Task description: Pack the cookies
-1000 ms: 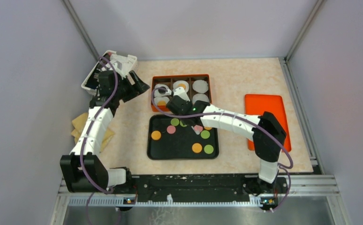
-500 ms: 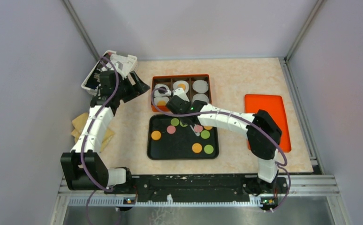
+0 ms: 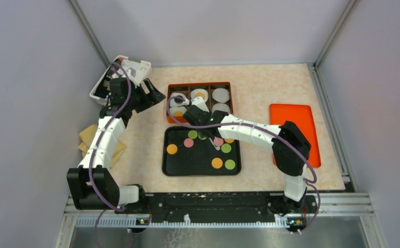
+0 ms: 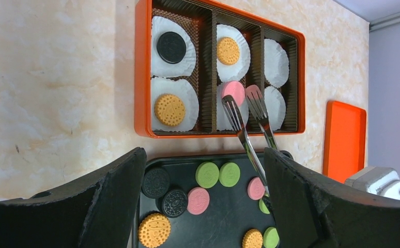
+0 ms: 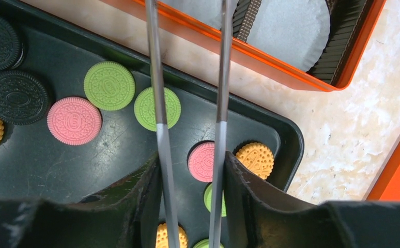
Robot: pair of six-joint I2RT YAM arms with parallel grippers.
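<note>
Where the right wrist view looks down past its own fingers, the right gripper (image 5: 190,164) is clenched on a pair of metal tongs (image 5: 155,77), with one black finger pressed to the outside of each arm. The two arms run apart toward the top of that frame, over the rim of the orange box (image 4: 141,67).

In the left wrist view, the fork-shaped tips stand apart over the lower middle compartment of the box. A pink cookie (image 4: 233,89) lies there on a white liner, level with the tips. Whether either tip touches it cannot be told.

Other contents of the box:
- Upper left compartment: black cookie (image 4: 171,47) on a liner.
- Lower left compartment: orange cookie (image 4: 169,109) on a liner.
- Upper middle compartment: second orange cookie (image 4: 228,50) on a liner.
- Right column: two paper liners (image 4: 275,54) with nothing on them.

The remaining loose cookies (image 5: 109,85), in green, pink, orange and black, lie flat on the black tray (image 5: 84,160), just below the box in the top view.

The left gripper (image 3: 155,91) is released, jaws wide and holding nothing, at the upper left of the top view, beside the box.
</note>
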